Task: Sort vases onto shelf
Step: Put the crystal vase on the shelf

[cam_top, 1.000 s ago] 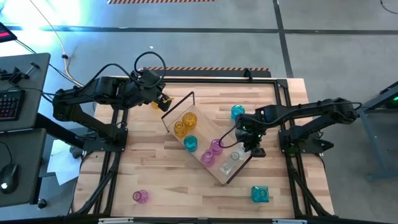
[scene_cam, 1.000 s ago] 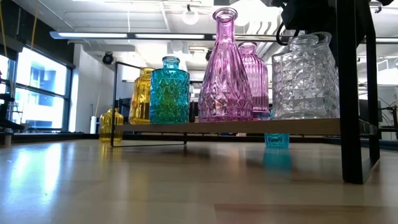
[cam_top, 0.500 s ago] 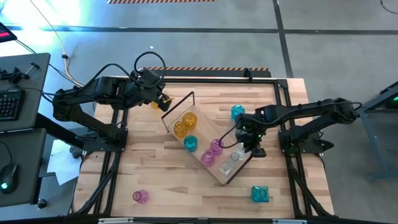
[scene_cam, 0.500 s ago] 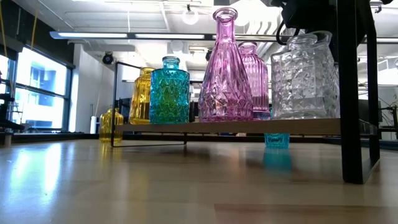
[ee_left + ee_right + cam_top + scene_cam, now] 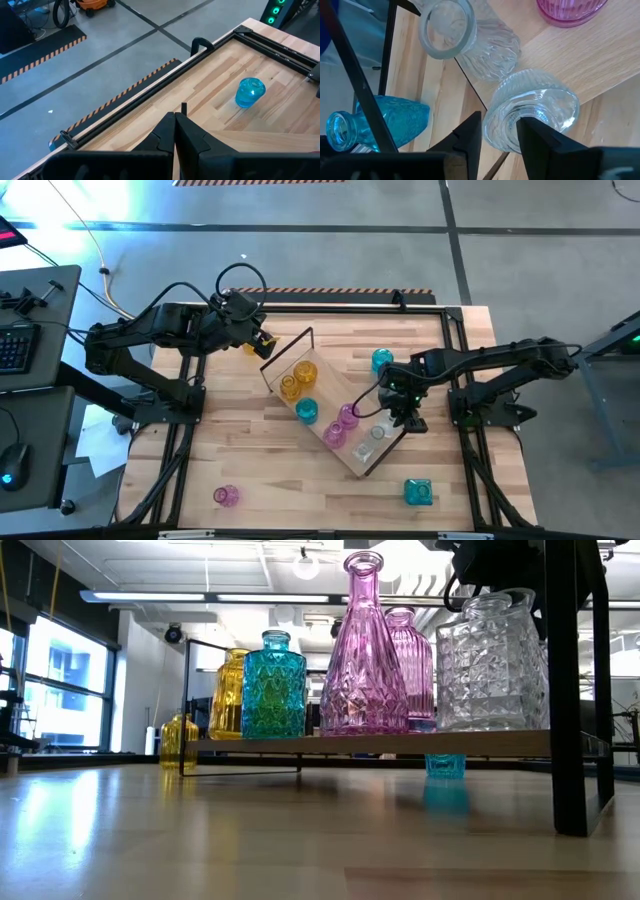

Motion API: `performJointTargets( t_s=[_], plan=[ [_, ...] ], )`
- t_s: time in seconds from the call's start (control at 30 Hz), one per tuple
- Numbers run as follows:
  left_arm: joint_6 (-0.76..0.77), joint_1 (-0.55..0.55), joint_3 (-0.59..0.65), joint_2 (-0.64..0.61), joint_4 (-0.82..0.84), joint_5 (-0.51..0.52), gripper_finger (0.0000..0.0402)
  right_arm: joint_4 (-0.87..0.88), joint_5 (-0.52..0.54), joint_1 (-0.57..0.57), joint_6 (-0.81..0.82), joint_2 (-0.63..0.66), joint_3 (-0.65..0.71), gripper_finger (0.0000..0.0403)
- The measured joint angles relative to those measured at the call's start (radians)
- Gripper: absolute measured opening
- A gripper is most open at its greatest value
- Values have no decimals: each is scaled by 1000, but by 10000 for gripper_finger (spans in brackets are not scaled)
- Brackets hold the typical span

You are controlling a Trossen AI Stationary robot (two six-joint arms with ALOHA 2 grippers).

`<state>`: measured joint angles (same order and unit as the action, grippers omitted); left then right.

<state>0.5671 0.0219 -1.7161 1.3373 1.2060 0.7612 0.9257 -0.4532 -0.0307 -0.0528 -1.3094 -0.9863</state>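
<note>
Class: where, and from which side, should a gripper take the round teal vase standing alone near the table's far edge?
Probably take the teal vase by its neck, from straight above: it stands upright, clear of the others, and its round body is wide.

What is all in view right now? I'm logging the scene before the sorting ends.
shelf: one, light wood with black end loops, lying diagonally mid-table
amber vases: three; two on the shelf, one on the table by the left gripper
teal vases: three; one on the shelf, two on the table
pink vases: three; two on the shelf, one at the table's near left corner
clear vases: two, at the shelf's end nearest the right arm
table: one, slatted wood
keyboard: one, dark, on a desk left of the table
left gripper: shut, empty, over the table's far left
right gripper: around a clear vase's neck
</note>
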Motion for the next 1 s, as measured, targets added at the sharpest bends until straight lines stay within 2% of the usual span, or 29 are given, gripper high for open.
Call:
performJointTargets(
  t_s=[0.2,0.43,1.0],
  plan=[
    [0,0,0,0,0,0,0,4,-2,0,2,0,-5,104],
    [-1,0,0,0,0,2,0,22,9,0,-7,0,-73,105],
    [-2,0,0,0,0,7,0,67,8,-2,-32,0,-63,105]
  ],
)
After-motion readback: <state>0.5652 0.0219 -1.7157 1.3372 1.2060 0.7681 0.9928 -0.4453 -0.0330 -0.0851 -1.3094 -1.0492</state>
